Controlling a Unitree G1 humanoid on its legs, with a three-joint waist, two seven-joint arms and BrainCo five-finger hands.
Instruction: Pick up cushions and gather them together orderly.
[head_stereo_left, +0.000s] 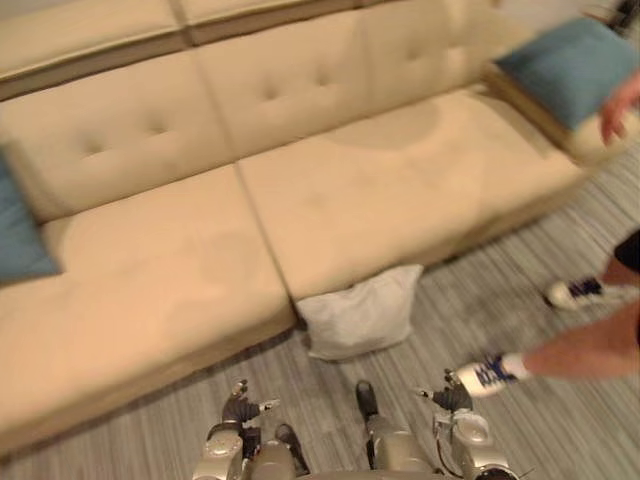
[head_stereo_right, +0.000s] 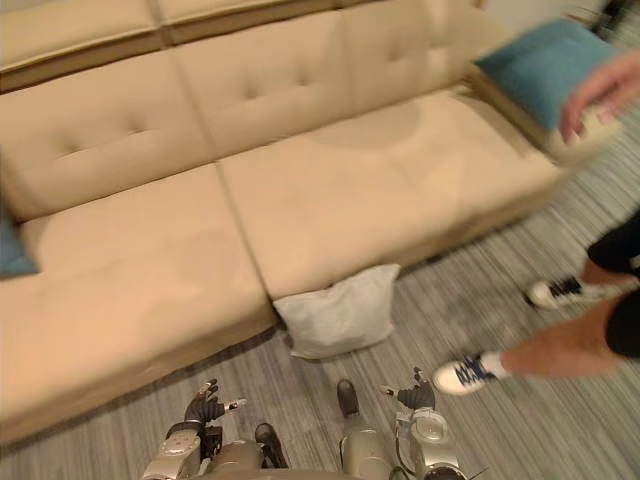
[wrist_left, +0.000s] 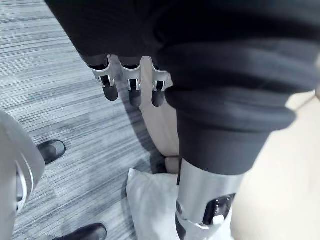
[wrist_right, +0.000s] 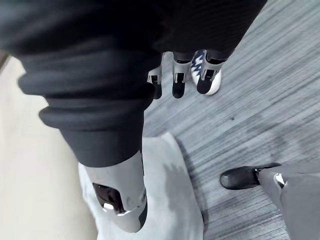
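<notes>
A white cushion (head_stereo_left: 362, 312) lies on the grey floor, leaning against the front of the beige sofa (head_stereo_left: 380, 190) at the seam between its two seats. One blue cushion (head_stereo_left: 578, 68) rests on the sofa's right end, with a person's hand (head_stereo_left: 622, 105) at it. Another blue cushion (head_stereo_left: 18, 230) sits at the sofa's left edge. My left hand (head_stereo_left: 240, 405) and right hand (head_stereo_left: 450, 397) hang low above the floor, short of the white cushion, both open and holding nothing. The white cushion (wrist_left: 150, 200) also appears past my left hand's fingers (wrist_left: 111, 85) and the same cushion (wrist_right: 170, 192) beyond my right hand's fingers (wrist_right: 179, 82).
A person stands at the right, one white-and-blue shoe (head_stereo_left: 490, 372) on the floor close to my right hand, the other shoe (head_stereo_left: 575, 292) farther back. Striped grey carpet (head_stereo_left: 520, 430) runs along the sofa front.
</notes>
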